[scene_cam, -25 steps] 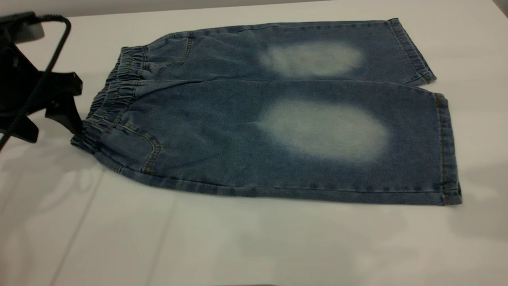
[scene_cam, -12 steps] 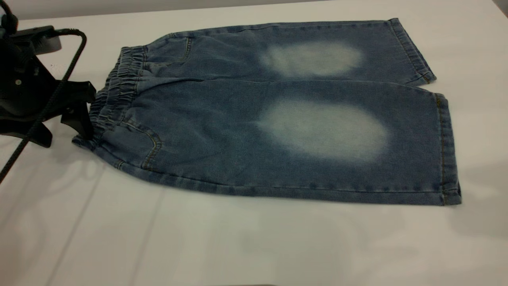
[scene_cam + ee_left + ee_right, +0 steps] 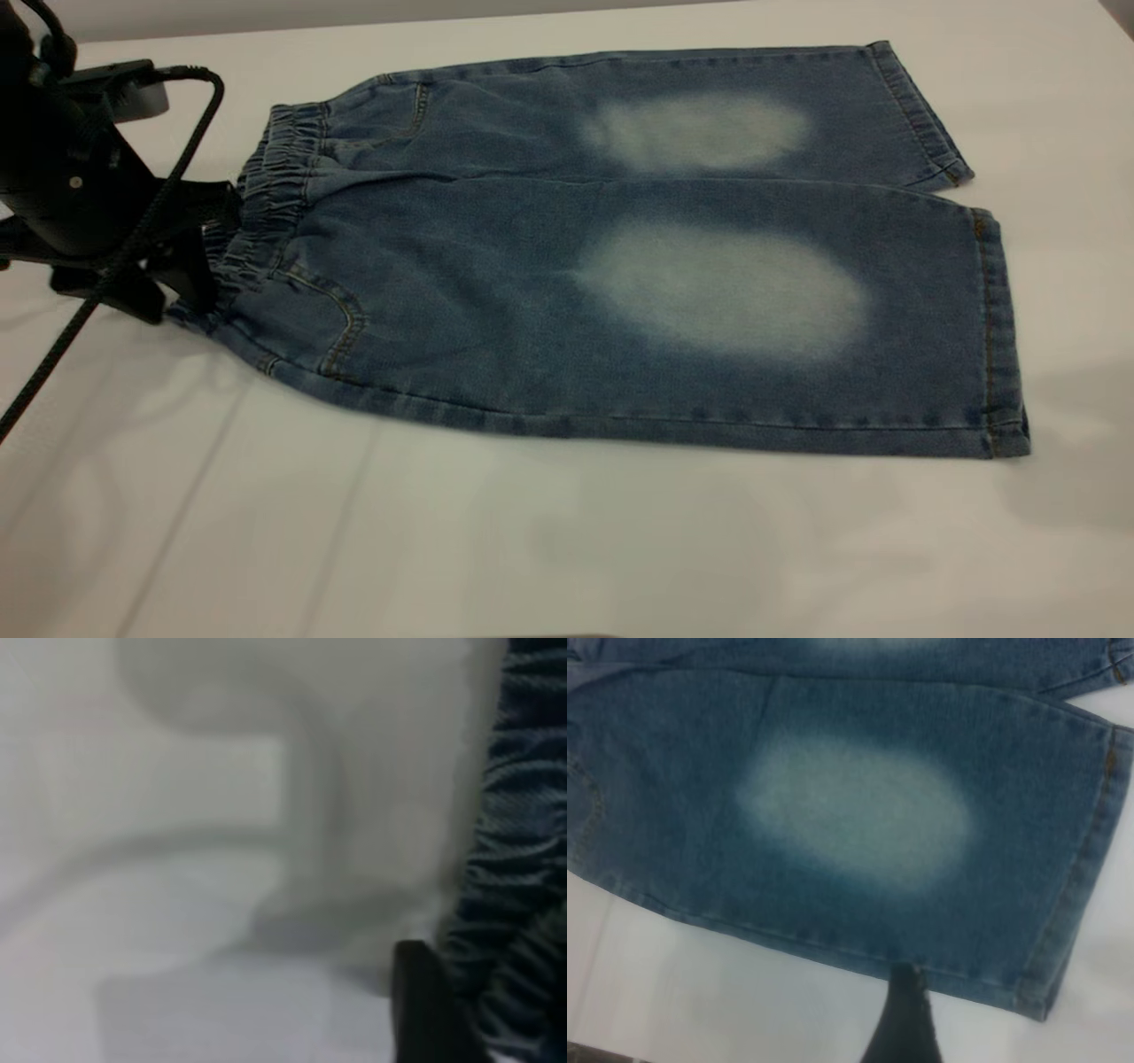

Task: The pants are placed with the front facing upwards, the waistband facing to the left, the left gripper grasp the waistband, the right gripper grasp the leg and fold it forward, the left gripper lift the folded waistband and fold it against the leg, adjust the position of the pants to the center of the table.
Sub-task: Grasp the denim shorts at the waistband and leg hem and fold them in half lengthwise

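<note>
The blue denim pants [image 3: 496, 292] lie flat on the white table [image 3: 532, 549], front up, with pale faded ovals on both legs. The ruffled waistband [image 3: 270, 182] points left. My left gripper [image 3: 211, 252] is at the waistband's near end, open, its black fingers straddling the gathered edge. In the left wrist view one finger [image 3: 423, 1001] sits right beside the waistband [image 3: 518, 842]. My right gripper [image 3: 906, 973] appears only in the right wrist view, shut, hovering over the near side seam of the pants [image 3: 859, 815] close to the leg hem.
The left arm's black braided cable [image 3: 97, 283] trails over the table toward the left edge. Bare table stretches in front of the pants. The table's back edge [image 3: 399, 19] runs just behind the far leg.
The left gripper has moved right and down, from just beside the waistband to around its near end. The waistband's corner has bunched a little. The rest of the pants lie as before.
</note>
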Motion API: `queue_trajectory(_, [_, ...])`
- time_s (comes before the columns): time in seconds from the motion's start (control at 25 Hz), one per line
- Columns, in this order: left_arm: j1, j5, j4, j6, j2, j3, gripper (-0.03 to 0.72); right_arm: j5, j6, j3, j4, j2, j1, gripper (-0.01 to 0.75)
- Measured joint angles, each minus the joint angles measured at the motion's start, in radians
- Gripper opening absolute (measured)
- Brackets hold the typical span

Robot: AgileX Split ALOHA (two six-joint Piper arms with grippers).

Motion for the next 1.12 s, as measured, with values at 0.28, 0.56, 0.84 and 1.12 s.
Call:
queue_trajectory(0.28, [-0.003, 0.0, -0.01, 0.0, 0.005, -0.01, 0.082, -0.001, 0.0, 0.0, 0.001, 0.0, 0.0, 0.512])
queue_trajectory(0.56, [-0.003, 0.026, -0.007, 0.006, -0.014, -0.029, 0.035, 0.012, -0.051, 0.0, 0.01, 0.082, 0.063, 0.512])
queue_trajectory(0.84, [-0.003, 0.045, -0.005, 0.015, -0.029, -0.036, 0.035, -0.051, -0.151, -0.002, 0.021, 0.344, 0.206, 0.512])
queue_trajectory(1.12, [-0.003, 0.047, -0.004, 0.016, -0.029, -0.038, 0.035, -0.156, -0.177, -0.006, 0.025, 0.597, 0.275, 0.512])
